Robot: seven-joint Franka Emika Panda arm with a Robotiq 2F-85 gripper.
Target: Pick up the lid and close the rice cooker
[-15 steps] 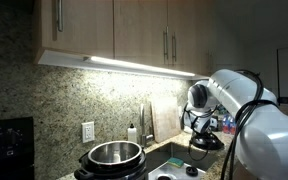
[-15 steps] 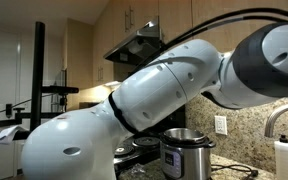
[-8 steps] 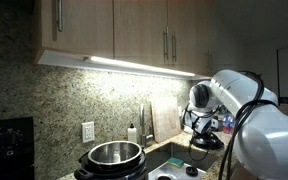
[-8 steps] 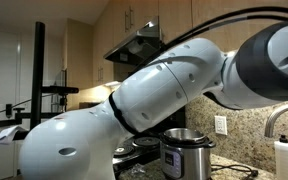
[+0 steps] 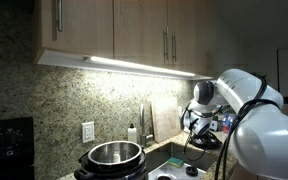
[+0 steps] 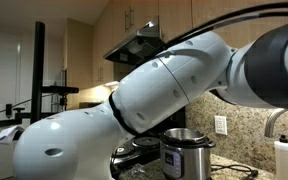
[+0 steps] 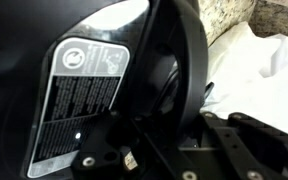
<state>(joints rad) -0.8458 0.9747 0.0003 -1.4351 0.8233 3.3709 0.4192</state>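
Granite counter [image 6: 234, 174]: open rice cooker [image 5: 111, 158] stands on it; soap bottle [image 5: 132, 133] upright nearby.

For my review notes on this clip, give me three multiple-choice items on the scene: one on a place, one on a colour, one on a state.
1. Where does the rice cooker stand?
A. by the granite wall, below the upper cabinets
B. in a sink
C. on the floor

2. What colour is the lid?
A. white
B. black
C. red

3. What state is the rice cooker in?
A. closed by the lid
B. open, its steel pot showing
C. tipped over

Key:
1 A: an exterior view shows it against the granite wall under the cabinets.
2 B: the wrist view shows a black lid with a pale label.
3 B: the steel pot is uncovered.
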